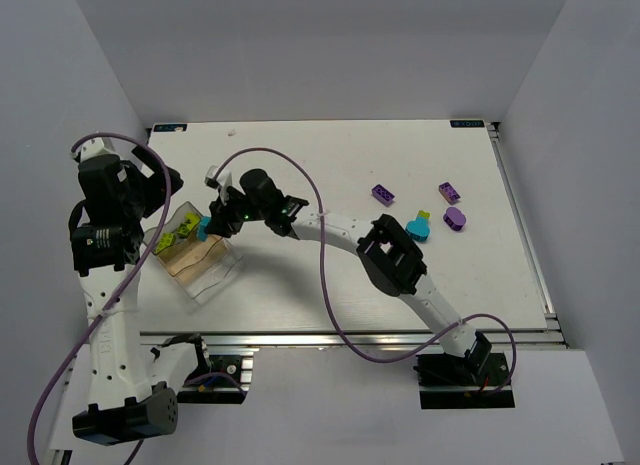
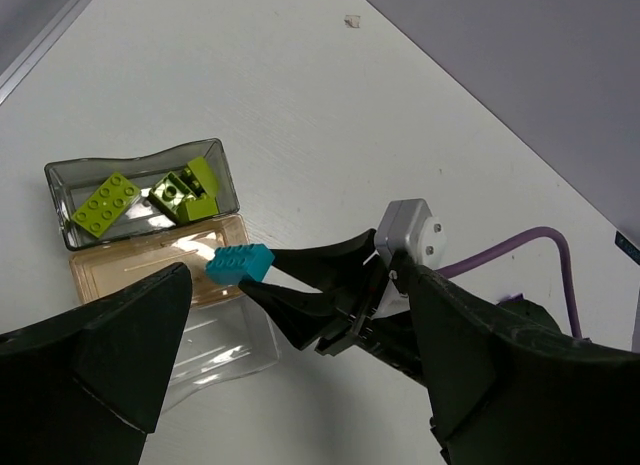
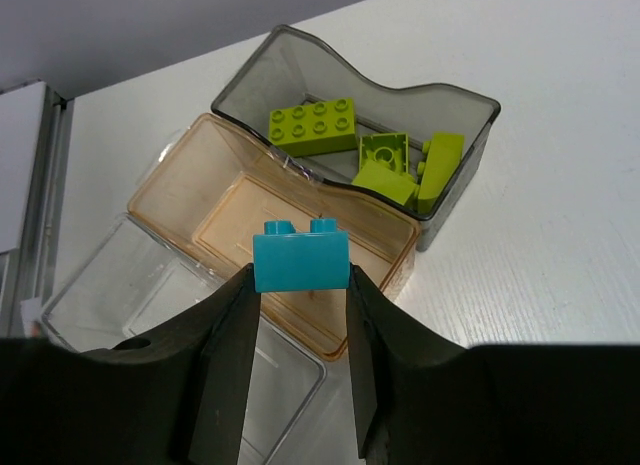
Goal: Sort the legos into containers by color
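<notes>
My right gripper (image 3: 300, 290) is opening around a cyan lego brick (image 3: 300, 262), studs up, hanging over the tan middle compartment (image 3: 222, 207) of the containers. The grey compartment (image 3: 478, 117) beside it holds four lime green bricks (image 3: 312, 124). The clear compartment (image 3: 110, 305) on the other side shows nothing inside. From above, the held brick (image 1: 204, 226) sits at the containers' (image 1: 205, 270) far edge. My left gripper (image 2: 300, 385) stands wide open high up near the containers, with nothing between its fingers. The held brick (image 2: 240, 262) shows in front of it.
Loose legos lie on the table's right half: a purple brick (image 1: 383, 194), another purple brick (image 1: 449, 192), a rounded purple piece (image 1: 454, 218) and a cyan piece (image 1: 418, 229) with a small lime one against it. The right arm's purple cable (image 1: 300, 175) arcs over the middle.
</notes>
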`<control>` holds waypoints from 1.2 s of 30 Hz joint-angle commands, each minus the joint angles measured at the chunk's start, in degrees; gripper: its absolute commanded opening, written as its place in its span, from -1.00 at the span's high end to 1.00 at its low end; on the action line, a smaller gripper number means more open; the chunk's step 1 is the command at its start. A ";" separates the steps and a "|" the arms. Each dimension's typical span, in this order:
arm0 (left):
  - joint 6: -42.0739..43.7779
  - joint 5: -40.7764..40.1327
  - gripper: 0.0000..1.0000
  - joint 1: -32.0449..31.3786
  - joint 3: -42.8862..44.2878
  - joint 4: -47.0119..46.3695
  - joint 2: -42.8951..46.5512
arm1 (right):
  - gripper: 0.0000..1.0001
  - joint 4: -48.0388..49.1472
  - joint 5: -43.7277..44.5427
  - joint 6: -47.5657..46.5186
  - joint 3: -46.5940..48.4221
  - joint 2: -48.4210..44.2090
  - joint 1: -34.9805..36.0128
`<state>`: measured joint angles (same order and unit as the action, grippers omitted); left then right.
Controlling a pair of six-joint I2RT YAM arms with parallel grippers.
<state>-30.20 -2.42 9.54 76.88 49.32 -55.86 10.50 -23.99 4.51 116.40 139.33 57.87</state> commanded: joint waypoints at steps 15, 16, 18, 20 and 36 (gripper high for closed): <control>-6.98 21.48 -0.94 0.13 -11.66 -18.01 3.91 | -0.79 0.40 -7.12 -13.12 -9.59 -14.92 -6.09; -7.42 21.92 -0.87 0.04 -13.49 -18.99 4.09 | -0.79 -0.04 -8.95 -14.00 -11.70 -16.96 -7.23; -9.09 23.59 -0.76 -0.13 -14.82 -21.62 4.09 | -0.79 -3.36 -12.73 -16.37 -17.40 -23.36 -11.52; -10.58 24.74 -0.51 -1.27 -16.32 -23.56 3.39 | -0.72 -6.62 -17.05 -16.91 -20.41 -26.98 -16.18; -9.71 18.85 -0.37 -21.57 -15.36 -32.62 -10.23 | -0.24 -23.94 9.83 -13.58 -58.47 -62.16 -39.22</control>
<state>-40.91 18.13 -10.52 59.33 18.76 -65.60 -11.29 -22.59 -13.34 59.40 80.01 22.33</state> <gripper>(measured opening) 0.661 0.605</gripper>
